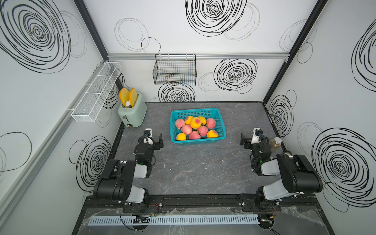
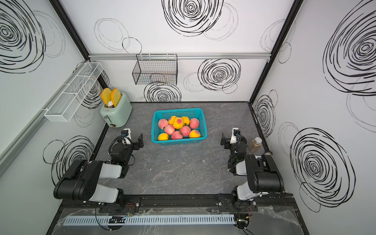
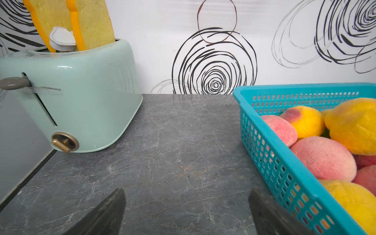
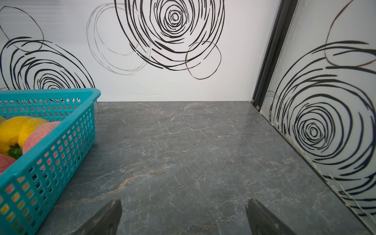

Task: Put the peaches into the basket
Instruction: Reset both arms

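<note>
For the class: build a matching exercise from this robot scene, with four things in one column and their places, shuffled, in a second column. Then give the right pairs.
Things
1. peaches
2. toast slices
3. jar
4. black wire basket

Places
A. in the toaster
B. hung on the back wall's rail
C. in the teal basket
D. standing at the table's right edge

Pairs: 1-C, 2-A, 3-D, 4-B

Left arm (image 1: 120,181), right arm (image 1: 297,177): same build. Glossy black rounded joint housings, pale grey-white link covers between them. Small green light (image 1: 141,163) on each forearm. Black cable loops (image 1: 136,147) beside each wrist. White camera mount (image 1: 149,133) with a blue fitting on top. Left pincer (image 3: 186,201), right pincer (image 4: 183,205): flat, matte dark-grey fingers, scuffed. Thin red and black wires (image 1: 155,205) at the bases.
</note>
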`<state>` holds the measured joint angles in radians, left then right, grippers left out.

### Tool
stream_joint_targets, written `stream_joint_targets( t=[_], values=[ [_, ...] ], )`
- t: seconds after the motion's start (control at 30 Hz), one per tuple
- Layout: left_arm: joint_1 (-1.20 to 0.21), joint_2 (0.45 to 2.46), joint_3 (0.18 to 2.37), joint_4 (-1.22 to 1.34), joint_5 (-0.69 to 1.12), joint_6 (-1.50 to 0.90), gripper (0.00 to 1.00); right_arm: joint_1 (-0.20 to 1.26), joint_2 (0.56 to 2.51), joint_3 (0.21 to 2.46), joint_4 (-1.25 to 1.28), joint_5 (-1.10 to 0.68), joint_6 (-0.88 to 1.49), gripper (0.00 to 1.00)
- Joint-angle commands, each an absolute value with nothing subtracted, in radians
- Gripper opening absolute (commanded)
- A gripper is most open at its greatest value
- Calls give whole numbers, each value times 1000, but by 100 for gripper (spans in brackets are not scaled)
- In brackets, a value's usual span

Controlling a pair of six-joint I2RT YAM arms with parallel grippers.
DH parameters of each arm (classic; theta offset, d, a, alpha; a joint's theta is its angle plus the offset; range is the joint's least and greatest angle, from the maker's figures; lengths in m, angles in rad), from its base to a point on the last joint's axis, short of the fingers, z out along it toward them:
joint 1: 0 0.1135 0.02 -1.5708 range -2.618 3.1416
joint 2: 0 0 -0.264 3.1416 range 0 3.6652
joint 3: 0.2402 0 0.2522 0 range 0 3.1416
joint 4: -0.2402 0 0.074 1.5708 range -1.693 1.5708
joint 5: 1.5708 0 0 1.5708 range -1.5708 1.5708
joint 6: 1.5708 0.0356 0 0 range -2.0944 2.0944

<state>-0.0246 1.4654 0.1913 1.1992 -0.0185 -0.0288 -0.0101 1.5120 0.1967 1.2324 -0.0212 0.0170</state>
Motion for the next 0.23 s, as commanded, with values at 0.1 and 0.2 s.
stream_joint_targets(
  t=[0.1, 0.2],
  values=[
    [-29, 1465, 213, 1273, -9, -10, 98, -14, 1517, 216, 1244, -34, 0, 99],
    [-29, 1465, 212, 1273, -9, -11, 98, -14, 1515, 214, 1247, -32, 0, 99]
  ],
)
